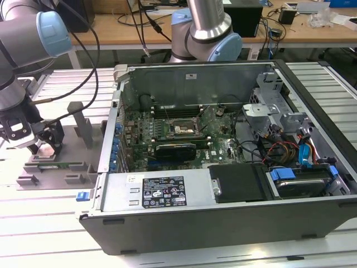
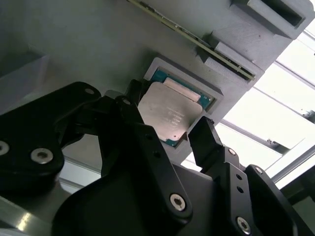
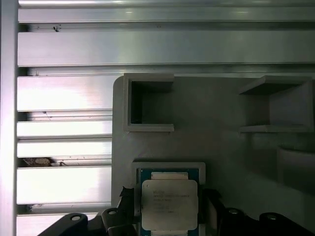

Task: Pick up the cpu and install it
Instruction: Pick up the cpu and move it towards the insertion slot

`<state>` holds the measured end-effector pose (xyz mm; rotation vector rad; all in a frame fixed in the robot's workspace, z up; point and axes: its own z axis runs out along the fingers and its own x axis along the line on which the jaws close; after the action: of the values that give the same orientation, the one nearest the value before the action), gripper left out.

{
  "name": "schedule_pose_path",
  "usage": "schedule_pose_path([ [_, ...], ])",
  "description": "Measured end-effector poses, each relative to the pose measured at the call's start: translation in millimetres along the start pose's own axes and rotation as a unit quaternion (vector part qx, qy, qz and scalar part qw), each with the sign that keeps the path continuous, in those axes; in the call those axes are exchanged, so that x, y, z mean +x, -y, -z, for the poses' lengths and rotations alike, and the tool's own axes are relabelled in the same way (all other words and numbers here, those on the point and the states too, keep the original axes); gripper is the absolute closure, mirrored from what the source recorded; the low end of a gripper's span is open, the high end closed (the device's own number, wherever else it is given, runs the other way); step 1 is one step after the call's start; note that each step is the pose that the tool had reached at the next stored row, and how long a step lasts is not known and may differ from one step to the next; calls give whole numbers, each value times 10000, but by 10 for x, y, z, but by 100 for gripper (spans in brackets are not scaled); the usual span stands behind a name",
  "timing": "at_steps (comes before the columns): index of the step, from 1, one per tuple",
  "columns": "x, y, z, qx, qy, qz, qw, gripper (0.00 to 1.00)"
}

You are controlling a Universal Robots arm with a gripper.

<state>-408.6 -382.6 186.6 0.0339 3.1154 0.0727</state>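
So the arm's gripper (image 1: pixel 44 146) is parked way over at about 9 o'clock in the exterior view, low over a grey plastic fixture (image 1: pixel 83 134) that sits on the slatted aluminium table (image 1: pixel 50 223). The open computer case (image 1: pixel 223 223) takes up the middle and the 3 o'clock side, well apart from the gripper.

The cpu (image 2: pixel 170 110) isn't anywhere near the board. It's lying flat, silver lid up, in a shallow square pocket of that fixture, with the greenish rim peeking out around the lid. Both wrist views show it sitting right between the black fingers (image 2: pixel 129 101). The jaws are spread, one finger on each side of the chip and close to its edges. Can't honestly tell whether they're touching it, but the chip looks seated in its pocket, not lifted.

Inside the case, the socket (image 1: pixel 181 129) is roughly dead centre of the exterior view, with the long black expansion card (image 1: pixel 175 149) just beside it toward 6 o'clock.
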Motion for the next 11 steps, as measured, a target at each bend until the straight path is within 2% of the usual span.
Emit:
schedule_pose_path([
  [11, 0, 0, 5, -2, 0, 0, 10000, 34],
])
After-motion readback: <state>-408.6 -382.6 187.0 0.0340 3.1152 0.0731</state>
